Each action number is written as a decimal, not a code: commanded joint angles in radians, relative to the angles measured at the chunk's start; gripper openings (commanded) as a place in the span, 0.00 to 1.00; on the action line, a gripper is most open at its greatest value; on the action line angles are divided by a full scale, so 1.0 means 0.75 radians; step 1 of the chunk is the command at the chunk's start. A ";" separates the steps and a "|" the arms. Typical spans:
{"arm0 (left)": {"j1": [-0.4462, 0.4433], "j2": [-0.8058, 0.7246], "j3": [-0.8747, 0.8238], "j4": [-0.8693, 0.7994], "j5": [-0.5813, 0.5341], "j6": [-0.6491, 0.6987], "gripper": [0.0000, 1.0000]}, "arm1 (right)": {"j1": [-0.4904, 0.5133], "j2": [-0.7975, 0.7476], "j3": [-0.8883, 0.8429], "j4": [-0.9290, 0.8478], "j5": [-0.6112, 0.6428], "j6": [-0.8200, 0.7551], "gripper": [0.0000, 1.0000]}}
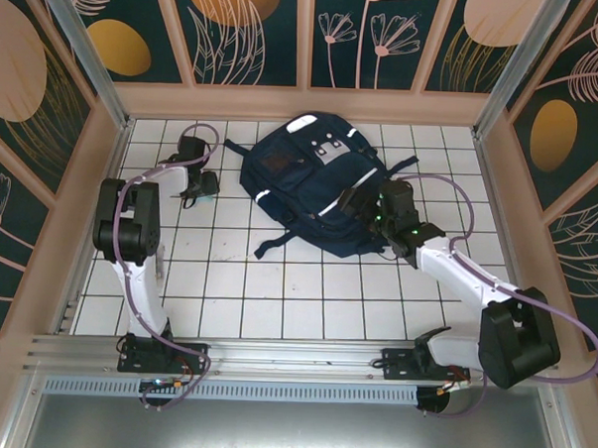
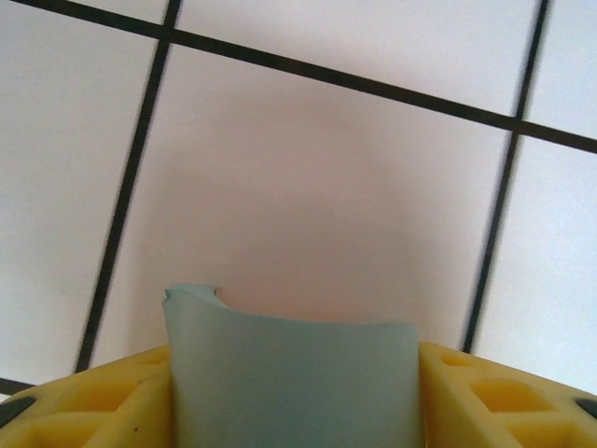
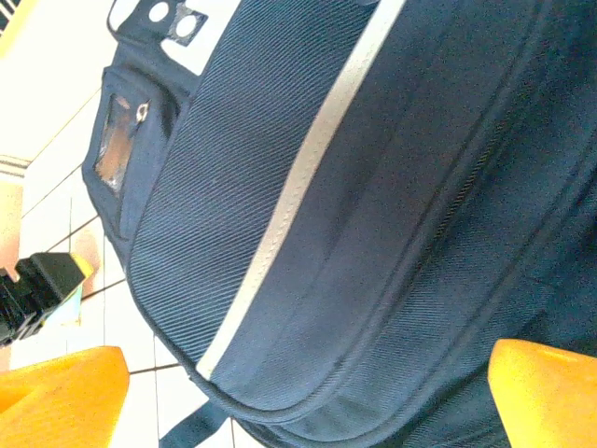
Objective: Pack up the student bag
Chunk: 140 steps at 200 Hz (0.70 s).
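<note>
The student bag, dark navy with thin white stripes, lies flat at the middle back of the white tiled table. To its left, my left gripper hangs low over the tiles. In the left wrist view its yellow fingers press on both sides of a pale blue-green flat piece that fills the gap of the left gripper. My right gripper hovers over the bag's right side. It is open, its orange fingertips wide apart above the navy fabric and a white stripe.
A loose bag strap trails toward the near side. Patterned wall panels with a wooden rim close in the table at the back and both sides. A metal rail carrying both arm bases runs along the near edge.
</note>
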State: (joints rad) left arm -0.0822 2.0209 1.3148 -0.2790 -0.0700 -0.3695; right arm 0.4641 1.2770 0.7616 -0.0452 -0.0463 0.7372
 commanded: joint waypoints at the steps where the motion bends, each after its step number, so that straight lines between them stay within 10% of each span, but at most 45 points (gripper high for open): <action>1: -0.004 -0.135 -0.058 0.049 0.176 -0.129 0.58 | 0.054 0.038 0.062 0.118 -0.038 -0.040 0.99; 46: -0.038 -0.401 -0.348 0.419 0.483 -0.539 0.63 | 0.261 0.204 0.148 0.367 -0.114 -0.071 0.97; 140: -0.373 -0.590 -0.655 0.951 0.421 -1.185 0.65 | 0.478 0.502 0.279 0.777 -0.184 -0.108 0.79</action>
State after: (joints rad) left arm -0.3309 1.5753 0.8227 0.3195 0.2398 -1.1397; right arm 0.8108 1.6276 0.9283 0.4232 -0.1745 0.6830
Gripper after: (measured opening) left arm 0.644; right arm 0.806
